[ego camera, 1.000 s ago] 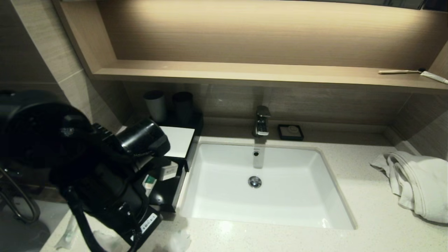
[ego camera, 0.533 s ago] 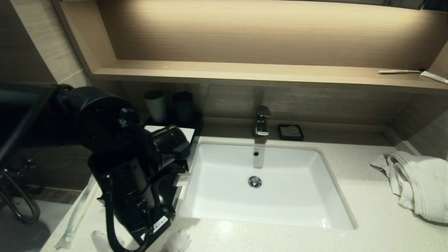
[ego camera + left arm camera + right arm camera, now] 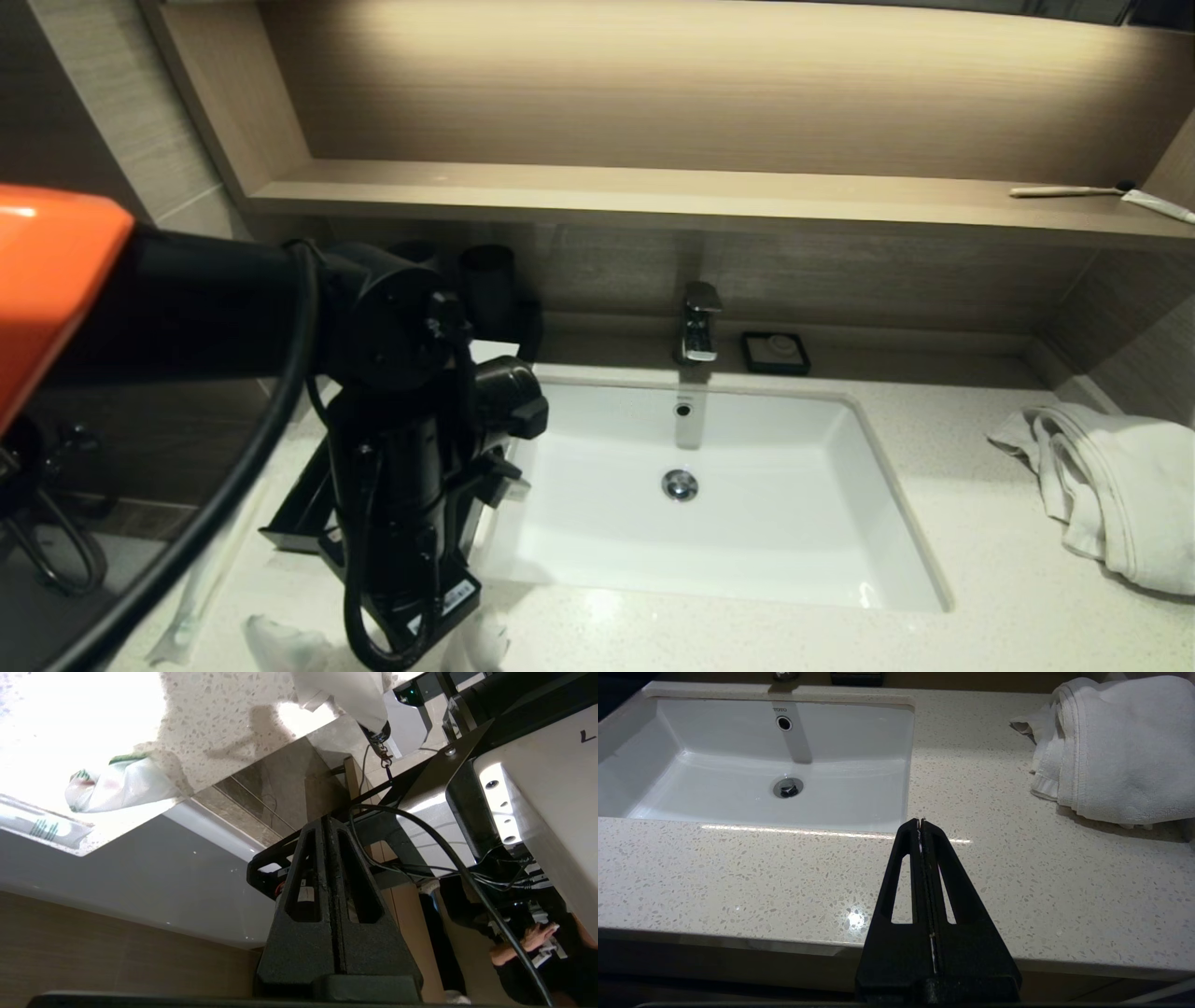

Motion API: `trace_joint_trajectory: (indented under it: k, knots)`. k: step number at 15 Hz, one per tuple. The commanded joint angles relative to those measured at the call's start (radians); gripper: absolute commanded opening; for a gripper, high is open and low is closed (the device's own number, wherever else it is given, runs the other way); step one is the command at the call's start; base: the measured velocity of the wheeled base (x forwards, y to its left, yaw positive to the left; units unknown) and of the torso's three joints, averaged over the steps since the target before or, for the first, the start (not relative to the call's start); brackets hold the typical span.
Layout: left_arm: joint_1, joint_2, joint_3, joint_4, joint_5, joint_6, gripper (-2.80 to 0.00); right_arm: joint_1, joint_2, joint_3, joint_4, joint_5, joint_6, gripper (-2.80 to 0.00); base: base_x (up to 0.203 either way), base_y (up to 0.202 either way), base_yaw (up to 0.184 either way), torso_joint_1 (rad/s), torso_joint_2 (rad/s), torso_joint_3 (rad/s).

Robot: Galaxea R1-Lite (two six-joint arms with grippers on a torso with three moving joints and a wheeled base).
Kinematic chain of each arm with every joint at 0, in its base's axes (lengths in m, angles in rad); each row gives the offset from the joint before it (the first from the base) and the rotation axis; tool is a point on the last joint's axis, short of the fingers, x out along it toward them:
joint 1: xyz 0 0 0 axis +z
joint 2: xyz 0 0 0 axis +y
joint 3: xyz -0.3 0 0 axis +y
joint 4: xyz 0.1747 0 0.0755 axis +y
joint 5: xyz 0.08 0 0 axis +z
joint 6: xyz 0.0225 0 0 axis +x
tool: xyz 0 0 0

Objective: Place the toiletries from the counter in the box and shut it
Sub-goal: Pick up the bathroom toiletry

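The black box (image 3: 297, 509) stands on the counter left of the sink, mostly hidden behind my left arm (image 3: 401, 467). Loose toiletries lie by the counter's front left edge: a long toothbrush packet (image 3: 201, 597) and two white packets (image 3: 280, 644) (image 3: 478, 642). In the left wrist view a white packet with green print (image 3: 117, 786) lies at the counter's edge. My left gripper (image 3: 329, 821) is shut and empty, pointing back past the counter's front edge. My right gripper (image 3: 920, 822) is shut and empty above the counter's front edge, right of the sink.
A white sink (image 3: 794, 579) with a faucet (image 3: 698, 322) fills the middle. A crumpled white towel (image 3: 1111, 485) lies at the right. A black soap dish (image 3: 775, 352) and dark cups (image 3: 490, 280) stand at the back. A toothbrush (image 3: 1064, 191) lies on the shelf.
My left arm has swung right across the box, hiding its white lid and inside. An orange part of the arm has come into view at the left.
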Motion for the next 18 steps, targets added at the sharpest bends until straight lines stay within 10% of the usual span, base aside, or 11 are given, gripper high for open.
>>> trace_joint_trajectory:
  k: [1,14,15,18]
  knots:
    - [-0.004,0.039,-0.002,0.005,-0.001,0.000,-2.80,0.000,0.000,0.000,0.000,0.000,0.000,-2.80,0.000,0.000,0.000,0.000,0.00,0.000]
    - [-0.069,0.141,-0.074,-0.017,-0.012,-0.006,-2.80,0.000,0.000,0.000,0.000,0.000,0.000,-2.80,0.000,0.000,0.000,0.000,0.00,0.000]
    - [-0.069,0.149,-0.084,-0.029,-0.014,-0.009,0.00,0.000,0.000,0.000,0.000,0.000,0.000,-2.80,0.000,0.000,0.000,0.000,0.00,0.000]
    - [-0.069,0.161,-0.082,-0.060,-0.014,-0.032,0.00,0.000,0.000,0.000,0.000,0.001,0.000,-2.80,0.000,0.000,0.000,0.000,0.00,0.000]
